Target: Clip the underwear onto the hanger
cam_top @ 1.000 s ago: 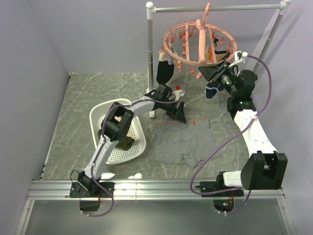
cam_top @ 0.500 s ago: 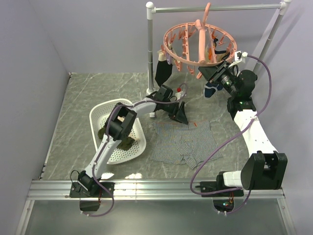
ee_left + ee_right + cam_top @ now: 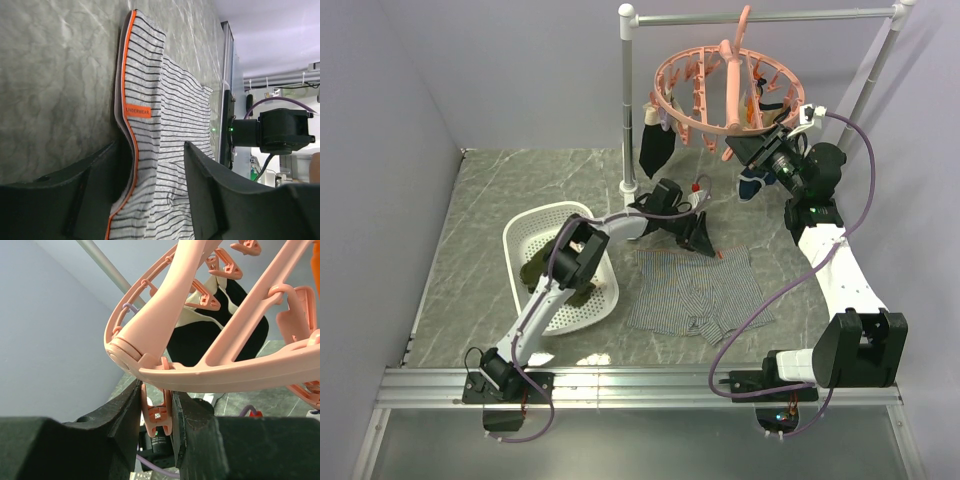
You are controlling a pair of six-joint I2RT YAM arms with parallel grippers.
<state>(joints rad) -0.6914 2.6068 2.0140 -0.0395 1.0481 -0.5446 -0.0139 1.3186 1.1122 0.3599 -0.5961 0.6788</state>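
Underwear (image 3: pixel 165 100) waistband inside the left gripper (image 3: pixel 150 150), jaws apart (not yet pinched), right gripper (image 3: pixel 156 395) clamped on a hanger (image 3: pixel 225 367) peg

You've got one pink hanger (image 3: pixel 730 85), two dark garments (image 3: pixel 653 150) hanging off it, one striped underwear (image 3: pixel 695 290) below it, one basket (image 3: pixel 555 318) lower-left, two arms (image 3: pixel 840 270).

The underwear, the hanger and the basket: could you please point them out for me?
underwear (image 3: pixel 695 290), top external view, middle of the striped fabric.
hanger (image 3: pixel 730 85), top external view, central pink stem.
basket (image 3: pixel 542 222), top external view, far white mesh wall.
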